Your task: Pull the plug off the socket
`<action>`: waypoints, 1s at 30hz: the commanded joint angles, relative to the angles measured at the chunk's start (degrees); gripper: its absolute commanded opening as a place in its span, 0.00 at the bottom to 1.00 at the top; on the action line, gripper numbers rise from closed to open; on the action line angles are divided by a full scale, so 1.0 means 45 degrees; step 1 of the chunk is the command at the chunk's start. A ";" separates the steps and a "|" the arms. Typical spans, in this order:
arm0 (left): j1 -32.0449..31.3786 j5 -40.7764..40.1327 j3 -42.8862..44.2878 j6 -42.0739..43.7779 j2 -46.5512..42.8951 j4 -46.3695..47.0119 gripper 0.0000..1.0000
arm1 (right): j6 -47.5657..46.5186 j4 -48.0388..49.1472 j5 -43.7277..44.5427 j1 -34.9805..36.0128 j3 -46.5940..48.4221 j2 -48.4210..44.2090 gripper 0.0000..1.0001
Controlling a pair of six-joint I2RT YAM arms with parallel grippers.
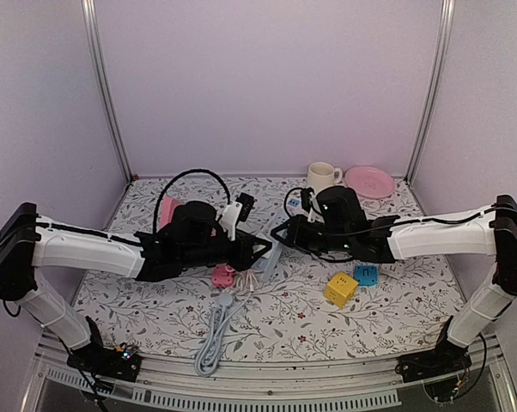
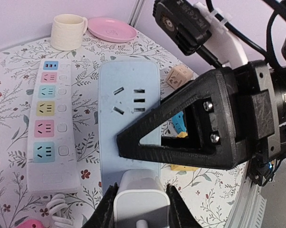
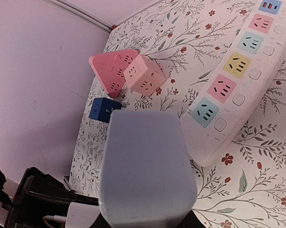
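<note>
A white plug (image 2: 140, 190) sits on the near end of a pale blue socket strip (image 2: 128, 80). My left gripper (image 2: 139, 204) is shut on the plug, one black finger on each side. My right gripper (image 2: 181, 137) reaches across the strip from the right and is shut on its front and back faces. In the right wrist view the strip (image 3: 145, 161) fills the middle, held between my right gripper's (image 3: 145, 223) jaws, with the plug (image 3: 83, 216) at the lower left. In the top view both grippers, left (image 1: 260, 249) and right (image 1: 280, 233), meet over the strip (image 1: 272, 255) at mid-table.
A white strip with coloured sockets (image 2: 50, 123) lies just left of the blue one. Pink socket cubes (image 3: 133, 73) and a dark blue cube (image 3: 104, 109) lie beyond. A cup (image 1: 322, 177) and pink plate (image 1: 369, 181) stand at the back. A yellow cube (image 1: 340, 288) and a grey cable (image 1: 215, 335) lie in front.
</note>
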 commanded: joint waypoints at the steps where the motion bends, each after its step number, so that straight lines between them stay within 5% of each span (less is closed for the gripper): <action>1: -0.0227 0.0155 0.0513 0.0137 0.0169 0.1028 0.01 | -0.0076 0.0113 0.0299 -0.0133 -0.0378 -0.0484 0.16; 5: -0.0233 0.0471 0.0921 0.0006 0.0448 0.1082 0.00 | -0.0306 -0.0078 0.0821 -0.0128 -0.0557 -0.0485 0.04; 30: -0.0075 0.2188 0.1679 0.0802 0.0469 0.2146 0.02 | -0.0439 -0.1053 0.0993 -0.1740 -0.2834 -0.1830 0.04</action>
